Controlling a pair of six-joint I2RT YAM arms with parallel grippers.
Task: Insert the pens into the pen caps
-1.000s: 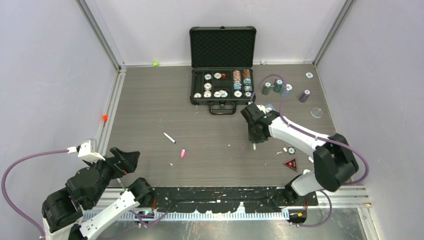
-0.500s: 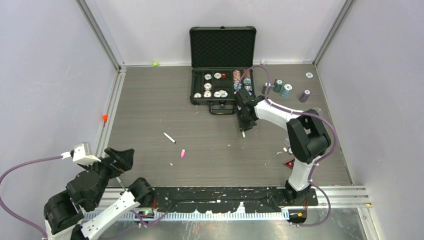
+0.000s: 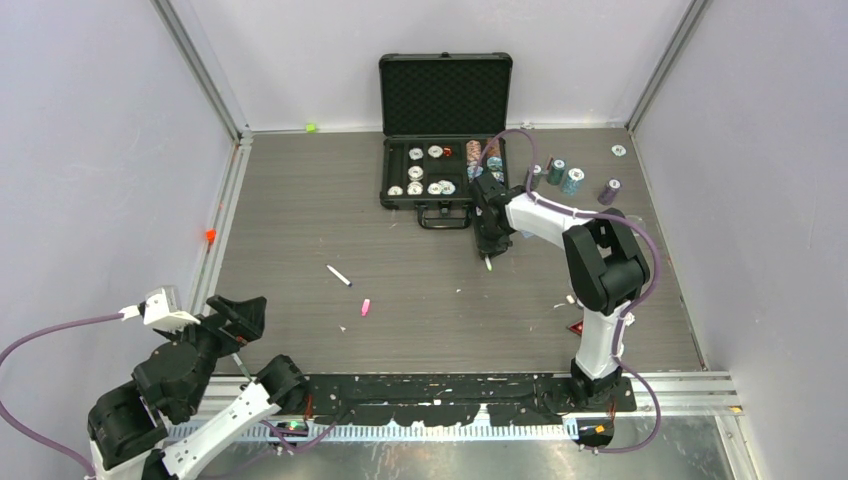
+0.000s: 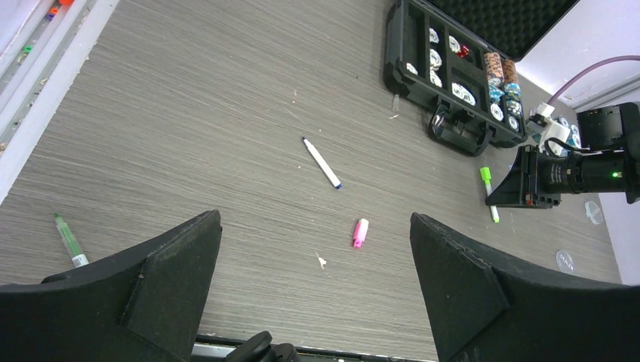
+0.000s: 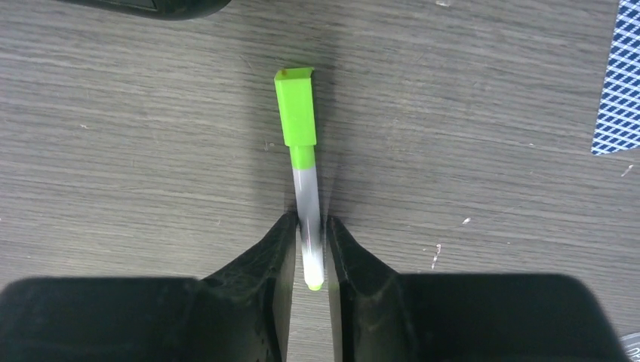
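Observation:
My right gripper [image 3: 489, 250] is opening around a white-barrelled pen [image 5: 308, 204], low over the table in front of the case. Its fingers are just clear of the barrel near its tail [image 5: 308, 222]. A neon green cap [image 5: 296, 105] sits on the pen's far end. The left wrist view also shows this pen [image 4: 489, 193]. A second white pen [image 3: 339, 275] with a dark tip lies mid-table [image 4: 322, 162]. A pink cap [image 3: 366, 307] lies near it [image 4: 360, 232]. A greenish pen [image 4: 69, 241] lies near the left edge. My left gripper [image 3: 240, 315] is open and empty above the front left [image 4: 317, 286]. No dark cap shows.
An open black case [image 3: 445, 205] of poker chips stands at the back centre [image 4: 411, 79]. Chip stacks [image 3: 571, 180] stand right of it. A red triangular token [image 3: 578, 326] lies by the right arm. A blue-checked card [image 5: 617, 75] lies right of the green-capped pen.
My right gripper carried the pen left and back, from mid-right toward the case front. The left arm shifted slightly. The loose pen and pink cap did not move.

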